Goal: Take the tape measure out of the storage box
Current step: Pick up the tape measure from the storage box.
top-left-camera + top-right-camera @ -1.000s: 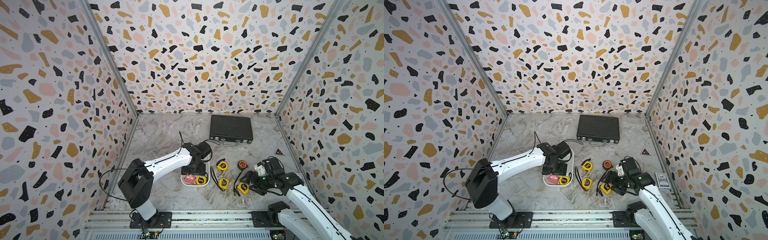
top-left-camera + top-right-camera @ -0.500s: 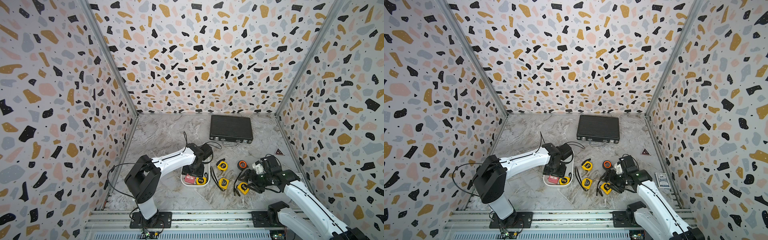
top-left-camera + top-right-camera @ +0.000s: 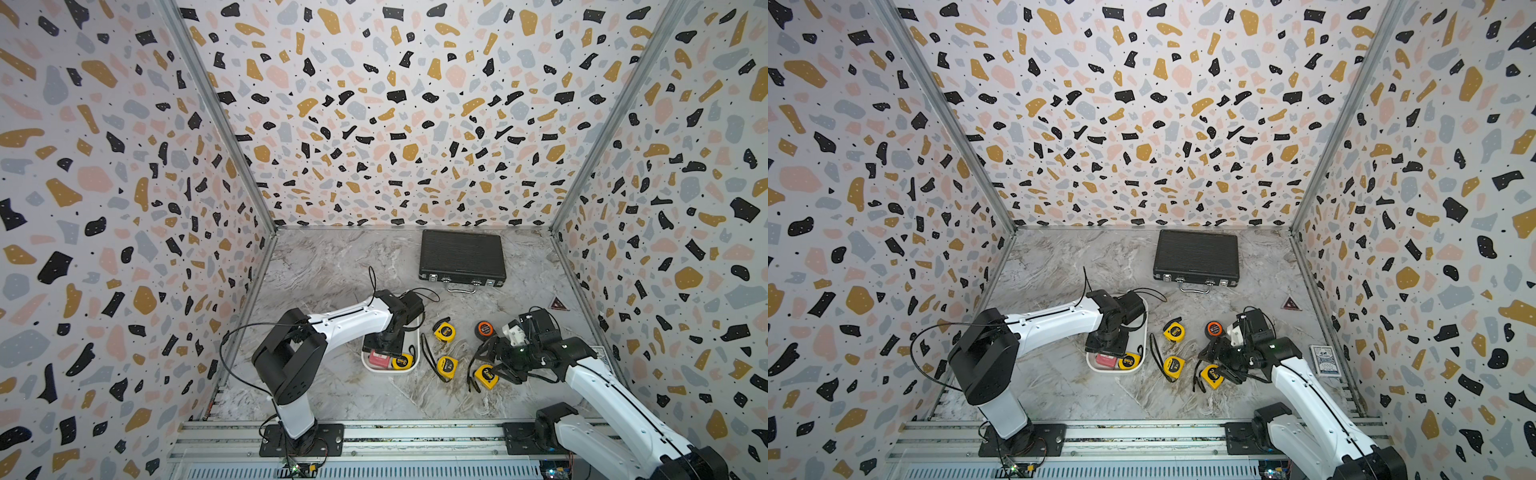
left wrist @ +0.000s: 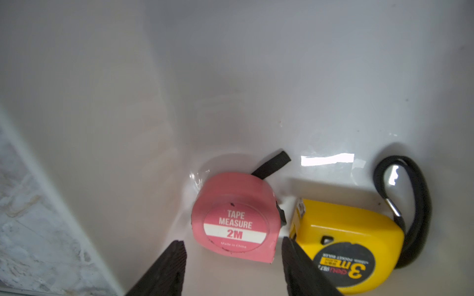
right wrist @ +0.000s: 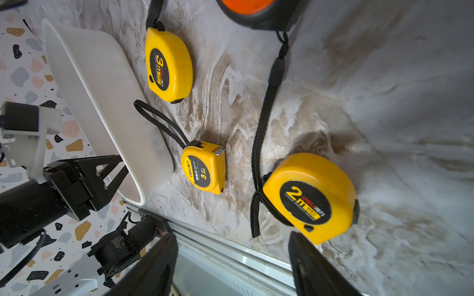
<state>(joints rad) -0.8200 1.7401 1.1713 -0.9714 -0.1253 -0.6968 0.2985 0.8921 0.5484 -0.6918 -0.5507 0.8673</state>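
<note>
I have the left gripper (image 4: 232, 241) lowered into the white storage box (image 3: 417, 350), and its wrist camera looks straight down at the box floor. The pink tape measure (image 4: 234, 217), marked 2M, lies flat there between the two black fingers (image 4: 177, 258). The jaws are spread to either side of it, with a sliver of white floor showing between one finger and the pink case, so I would not call it gripped. The other finger sits in the narrow gap between the pink one and a yellow tape measure (image 4: 346, 243) marked 3m. That one lies just beside it in the same end of the box, its black strap looped against the wall. My right gripper (image 5: 232, 234) is over the marble table outside the box, jaws wide apart with nothing between them. One finger is just beside a yellow 2m tape (image 5: 310, 197) lying flat. Two more yellow tapes (image 3: 444, 331) (image 3: 447, 365) and an orange-and-black one (image 3: 484, 329) rest on the table between the box and that arm. A black briefcase (image 3: 462, 257) sits shut near the back wall.
</note>
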